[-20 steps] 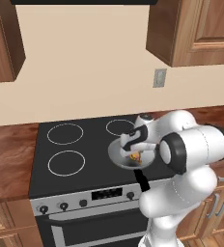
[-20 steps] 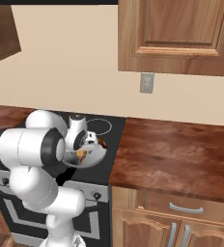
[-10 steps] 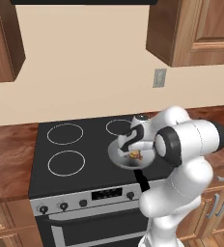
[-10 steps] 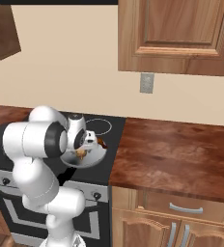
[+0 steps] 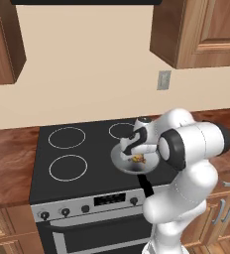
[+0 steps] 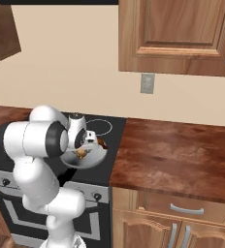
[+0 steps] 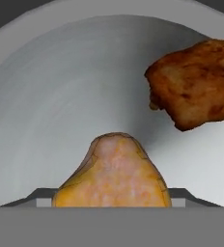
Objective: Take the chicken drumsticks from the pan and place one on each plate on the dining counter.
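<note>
Pale yellow-tan drumstick (image 7: 113,173) sits between the gripper (image 7: 112,195) tips in the pan (image 7: 61,96); can't tell if it's clamped. Looks light, greasy, so grab its thick middle.

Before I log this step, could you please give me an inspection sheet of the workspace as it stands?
Surface: black stove top with white ring burners.
Job's things: grey pan holds the paler drumstick and the darker drumstick, lying apart.
Clutter: nothing seen.
Grippers: gripper low in the pan, fingertips either side of the paler drumstick; grip cannot be told.
Cables: nothing seen.
Surroundings: wood cabinets, wall outlet, brown counter.
</note>
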You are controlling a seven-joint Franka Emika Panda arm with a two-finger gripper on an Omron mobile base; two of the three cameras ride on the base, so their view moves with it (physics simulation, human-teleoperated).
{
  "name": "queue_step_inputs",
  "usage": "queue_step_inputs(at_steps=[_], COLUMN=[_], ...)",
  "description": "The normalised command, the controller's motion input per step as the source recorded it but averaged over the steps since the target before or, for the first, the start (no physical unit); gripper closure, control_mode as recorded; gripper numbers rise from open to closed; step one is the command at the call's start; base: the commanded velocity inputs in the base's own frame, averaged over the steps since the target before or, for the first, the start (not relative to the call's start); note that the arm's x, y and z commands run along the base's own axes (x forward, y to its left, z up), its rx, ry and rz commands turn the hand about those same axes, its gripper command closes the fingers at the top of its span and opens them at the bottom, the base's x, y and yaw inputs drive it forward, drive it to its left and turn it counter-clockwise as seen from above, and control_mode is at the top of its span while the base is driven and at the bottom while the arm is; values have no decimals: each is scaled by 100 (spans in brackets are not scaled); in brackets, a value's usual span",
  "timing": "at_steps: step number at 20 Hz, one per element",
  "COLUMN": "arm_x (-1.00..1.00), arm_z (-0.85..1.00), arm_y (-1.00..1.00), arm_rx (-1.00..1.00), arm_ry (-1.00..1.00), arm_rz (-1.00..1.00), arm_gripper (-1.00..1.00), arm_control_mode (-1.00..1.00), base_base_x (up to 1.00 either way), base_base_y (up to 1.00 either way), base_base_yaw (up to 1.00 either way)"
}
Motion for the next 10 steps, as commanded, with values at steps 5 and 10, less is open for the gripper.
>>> queue_step_inputs(at_steps=[5, 10], arm_x=[-28, -30], arm_z=[48, 93], arm_y=[-1, 0], arm_rx=[1, 5], arm_ry=[-4, 0], arm_rz=[0, 0], arm_gripper=[100, 100], arm_control_mode=[-100, -100], base_base_x=[0, 0], base_base_y=[0, 0], base_base_yaw=[0, 0])
